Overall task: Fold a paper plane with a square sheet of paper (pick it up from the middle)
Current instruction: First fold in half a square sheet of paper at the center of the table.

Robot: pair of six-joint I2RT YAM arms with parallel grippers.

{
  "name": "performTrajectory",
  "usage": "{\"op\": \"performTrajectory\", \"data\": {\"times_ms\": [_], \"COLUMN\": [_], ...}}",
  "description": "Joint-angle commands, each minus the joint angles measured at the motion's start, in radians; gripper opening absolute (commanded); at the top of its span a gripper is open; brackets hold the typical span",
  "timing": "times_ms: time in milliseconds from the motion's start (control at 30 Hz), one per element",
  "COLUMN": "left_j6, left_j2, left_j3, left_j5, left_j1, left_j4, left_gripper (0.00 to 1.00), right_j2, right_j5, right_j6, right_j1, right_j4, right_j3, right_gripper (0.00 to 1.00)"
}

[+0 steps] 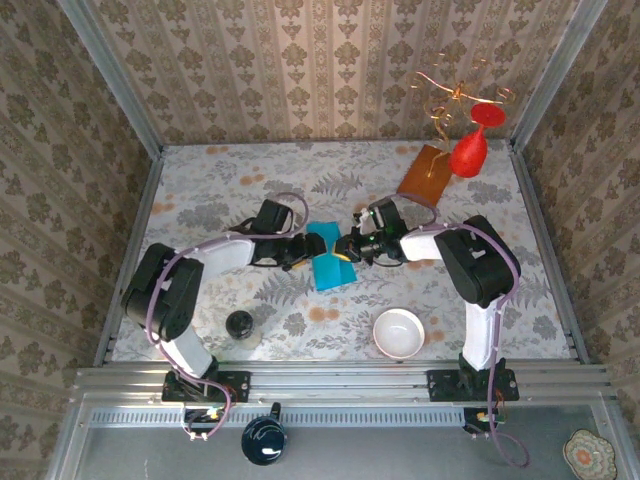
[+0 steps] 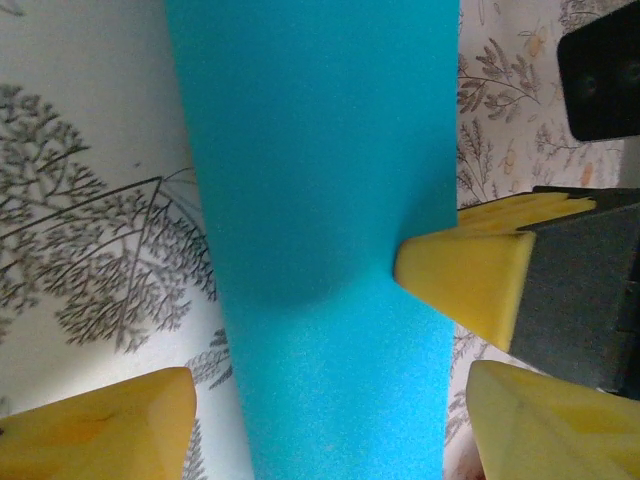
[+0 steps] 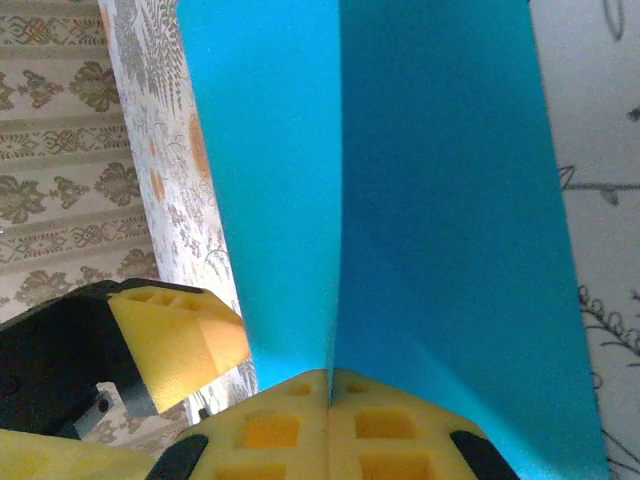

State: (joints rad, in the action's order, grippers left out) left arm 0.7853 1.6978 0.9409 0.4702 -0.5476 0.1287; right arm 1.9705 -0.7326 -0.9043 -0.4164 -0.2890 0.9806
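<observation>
Beige damask wallpaper is closing in three sides, grey metal rails are framing a floral-print tabletop.

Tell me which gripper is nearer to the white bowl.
Right. The right gripper, shut on the teal paper, is beyond the white bowl and to its left; the left gripper is farther left, across the paper.

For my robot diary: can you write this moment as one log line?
square sheet of paper: creased | right gripper: shut on its crease | left gripper: open, astride sheet
</observation>
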Motion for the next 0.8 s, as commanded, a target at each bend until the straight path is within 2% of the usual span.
{"op": "performTrajectory", "data": {"times_ms": [0, 367, 567, 633, 767], "left_j6": [-0.016, -0.005, 0.002, 0.016, 0.066], "left_j2": [0.035, 0.13, 0.174, 0.194, 0.228], "left_j3": [0.04, 0.126, 0.178, 0.183, 0.177], "left_j5": [-0.049, -0.126, -0.223, -0.242, -0.267], "left_j1": [-0.012, -0.051, -0.072, -0.078, -0.088], "left_j4": [0.039, 0.091, 0.207, 0.23, 0.242], "left_gripper": [0.71, 0.54, 0.43, 0.41, 0.35], "right_j2": [0.005, 0.015, 0.03, 0.024, -0.032], "right_j5": [0.013, 0.033, 0.049, 0.077, 0.131], "right_j6": [0.042, 0.108, 0.15, 0.173, 0.202], "right_j1": [0.015, 0.036, 0.041, 0.042, 0.057], "right_j4": [0.01, 0.086, 0.149, 0.221, 0.312], "right_j3": [0.016, 0.052, 0.087, 0.115, 0.147], "right_gripper": [0.0, 0.01, 0.03, 0.07, 0.29]}}
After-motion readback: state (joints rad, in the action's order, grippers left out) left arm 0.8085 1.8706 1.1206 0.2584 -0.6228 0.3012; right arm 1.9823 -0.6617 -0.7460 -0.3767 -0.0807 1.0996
